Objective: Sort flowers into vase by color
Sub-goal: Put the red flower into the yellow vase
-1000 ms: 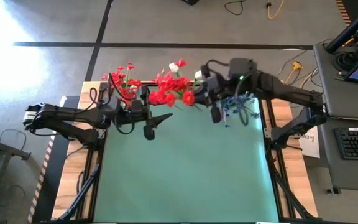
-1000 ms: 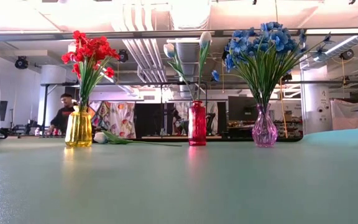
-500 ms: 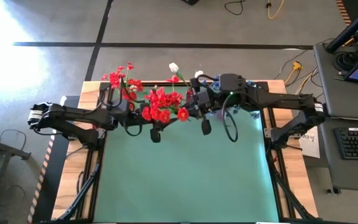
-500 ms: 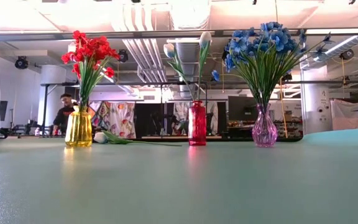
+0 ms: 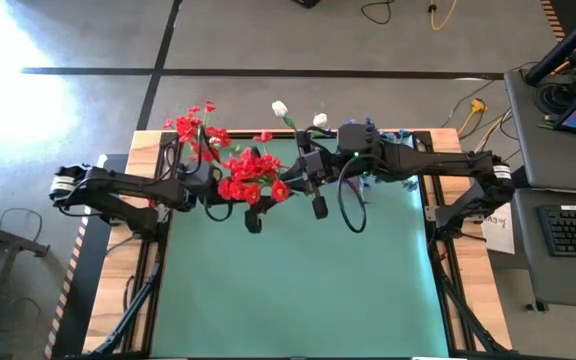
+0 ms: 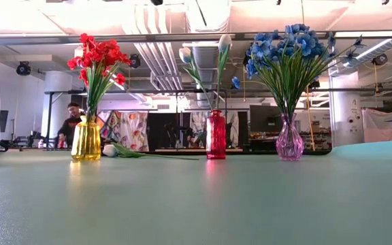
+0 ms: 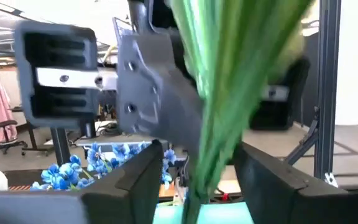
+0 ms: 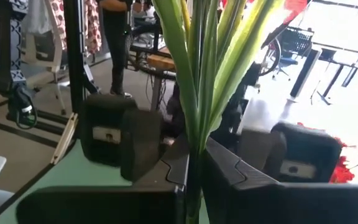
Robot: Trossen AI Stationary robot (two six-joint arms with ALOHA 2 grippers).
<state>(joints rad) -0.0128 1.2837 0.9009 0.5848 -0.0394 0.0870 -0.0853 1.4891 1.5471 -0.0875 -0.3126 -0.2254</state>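
High view hides most of the handover: the red bunch, a cluster of red blooms on thin green stems, sits at upper centre of the frame between both arms, and its blooms cover the point where the left gripper and right gripper meet the stems.

Right wrist view shows the right jaws clamped together on a sheaf of flat, glossy green stems that rises out of the top of the frame, blooms cut off. Left wrist view shows its own 2 dark fingers standing apart on either side of the same blurred green stems; whether they press on them cannot be told. Behind the stems looms the other arm's blocky dark body.

Low view shows neither gripper. 3 glass vases stand in a row at the far edge of the matte green tabletop: a yellow vase with red flowers at left, a slim red vase with white tulip buds in the middle, a round pink vase with a blue spray at right. 1 white-budded stem lies flat on the tabletop between the yellow and red vases.
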